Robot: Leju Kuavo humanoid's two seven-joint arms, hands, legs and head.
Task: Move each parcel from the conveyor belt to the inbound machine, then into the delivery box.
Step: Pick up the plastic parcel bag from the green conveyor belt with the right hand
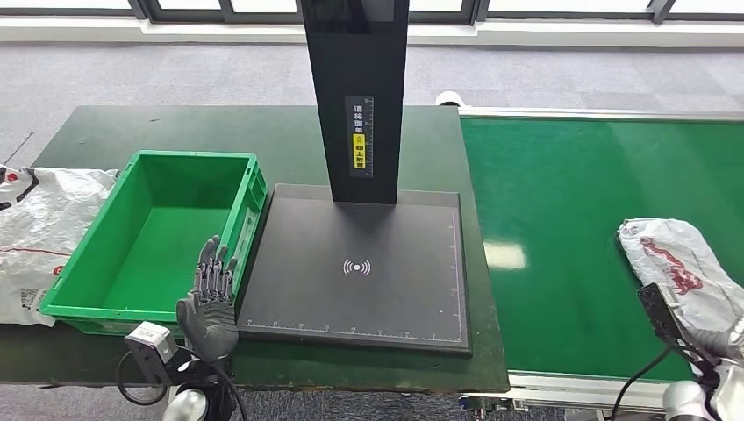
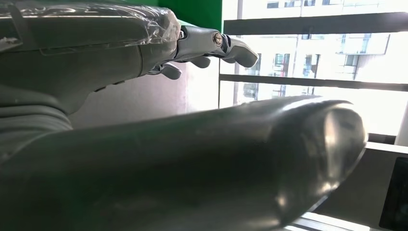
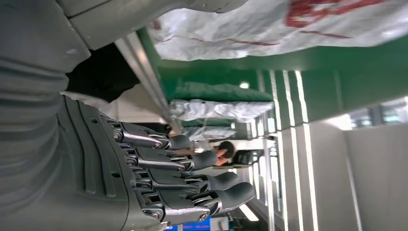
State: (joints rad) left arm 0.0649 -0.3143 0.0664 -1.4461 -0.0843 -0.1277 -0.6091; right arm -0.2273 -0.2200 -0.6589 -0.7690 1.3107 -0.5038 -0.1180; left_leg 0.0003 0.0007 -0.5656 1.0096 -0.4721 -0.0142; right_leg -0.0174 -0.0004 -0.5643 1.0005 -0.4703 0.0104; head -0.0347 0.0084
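Note:
A crumpled white-grey parcel [image 1: 680, 263] with red print lies on the green conveyor belt [image 1: 579, 210] near its front right. My right hand [image 3: 144, 178] is just in front of it, fingers [image 3: 211, 185] stretched out and holding nothing; the parcel [image 3: 288, 24] is close beside the hand. My left hand [image 1: 209, 298] stands with its fingers up and spread, empty, at the near right corner of the green delivery box [image 1: 246, 189], which is empty. The inbound machine's black plate [image 1: 360, 298] lies bare between box and belt.
The machine's black column [image 1: 361, 96] rises at the back of the plate. Another white-grey bag [image 1: 39, 232] lies on the dark table left of the box. Farther along the belt lie two more parcels [image 3: 216, 108], with a person [image 3: 223, 154] beyond them.

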